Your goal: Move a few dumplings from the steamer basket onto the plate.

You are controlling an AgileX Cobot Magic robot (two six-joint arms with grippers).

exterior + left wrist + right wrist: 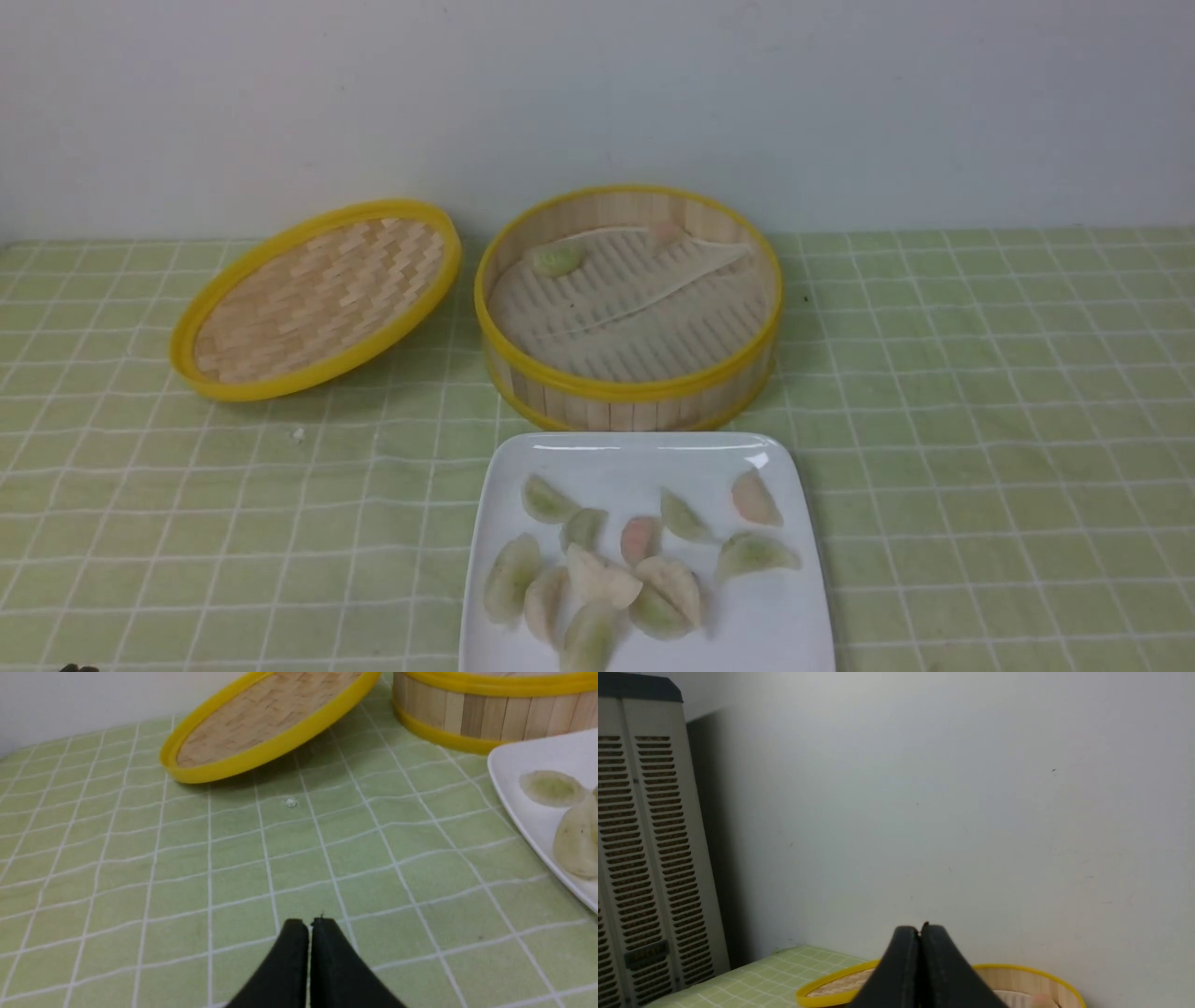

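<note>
Nearest, on the green checked tablecloth (980,448), sits the white square plate (775,625), with about a dozen dumplings (597,560) lying on it. Most are bunched together toward its left and middle, several touching or overlapping, while a pinkish dumpling (754,497) and a green dumpling (754,553) lie apart toward its right side. Just behind the plate stands the steamer basket (627,385), its near wall almost meeting the plate's far edge. Inside, the pale paper liner (635,299) is creased across the slatted floor, and two dumplings are left near the far wall: a green one (558,256) at the left and a pinkish one (668,234) further right. To the left of the basket the woven lid (316,297) rests tilted, its right rim raised close beside the basket. A small white crumb (291,803) lies on the cloth in front of the lid.

The left gripper (310,924) hovers low over bare cloth left of the plate, fingers pressed together on nothing. The right gripper (920,931) is likewise closed and empty, raised and facing the wall (952,788), with a louvred grey cabinet (640,858) at the table's far end.
</note>
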